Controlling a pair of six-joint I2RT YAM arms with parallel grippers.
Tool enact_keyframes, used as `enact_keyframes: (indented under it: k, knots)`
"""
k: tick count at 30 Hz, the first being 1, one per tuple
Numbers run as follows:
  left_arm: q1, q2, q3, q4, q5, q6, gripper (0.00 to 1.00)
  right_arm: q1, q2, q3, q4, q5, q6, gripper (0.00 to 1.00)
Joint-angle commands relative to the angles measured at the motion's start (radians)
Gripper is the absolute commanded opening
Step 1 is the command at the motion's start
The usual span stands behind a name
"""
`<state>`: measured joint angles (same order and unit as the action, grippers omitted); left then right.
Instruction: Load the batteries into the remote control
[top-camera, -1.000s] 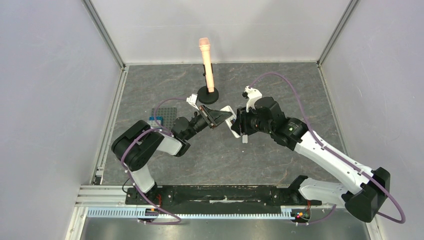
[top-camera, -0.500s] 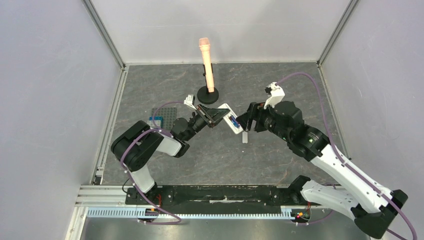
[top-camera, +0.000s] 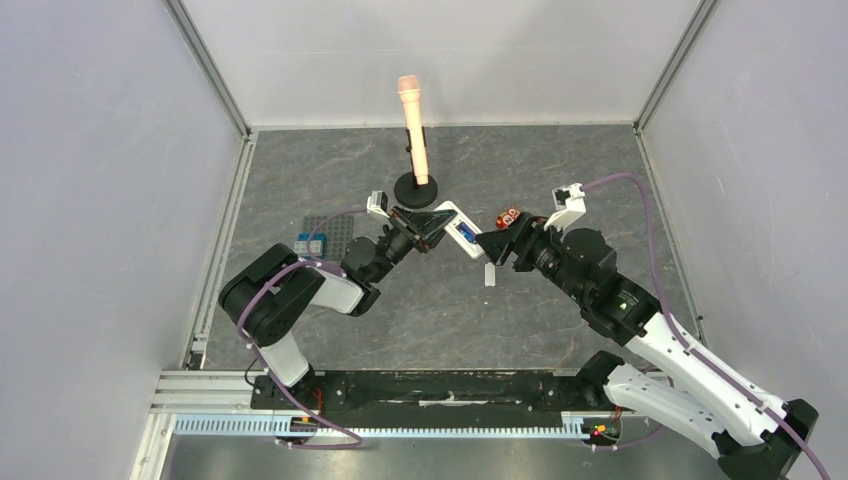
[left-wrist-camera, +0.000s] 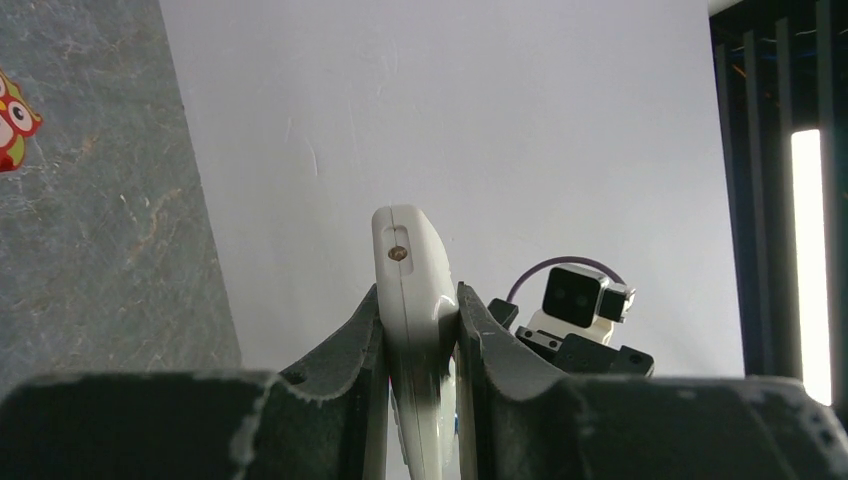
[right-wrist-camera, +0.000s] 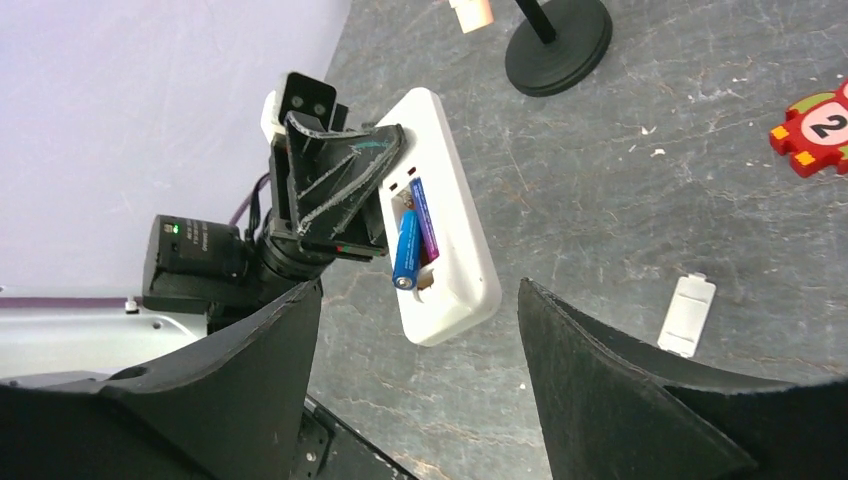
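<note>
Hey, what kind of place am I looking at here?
Probably a robot lab test cell: plain white walls box in a grey tabletop, with a left arm and right arm bolted at its near edge.

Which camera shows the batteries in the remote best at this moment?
The right wrist view: it looks into the open back of the remote, where the batteries show clearly, one lying askew. The top view gives only a blue speck on the remote. The left wrist view shows just the remote's narrow edge, with the batteries hidden.
</note>
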<state>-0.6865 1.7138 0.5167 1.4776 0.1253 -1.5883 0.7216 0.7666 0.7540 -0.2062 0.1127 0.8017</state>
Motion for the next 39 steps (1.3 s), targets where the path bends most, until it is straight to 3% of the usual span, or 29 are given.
enact_keyframes:
  k: [1,24,39]
  knots:
    - [-0.011,-0.045,0.021,0.078,-0.048,-0.077,0.02,-0.004,-0.009,-0.034,0.106,0.031,0.065,0.75]
    - [-0.021,-0.030,0.023,0.078,-0.034,-0.072,0.02,-0.004,0.084,-0.045,0.091,0.042,0.141,0.54]
    - [-0.030,-0.029,0.018,0.078,-0.022,-0.021,0.02,-0.005,0.125,-0.028,0.083,0.019,0.115,0.59]
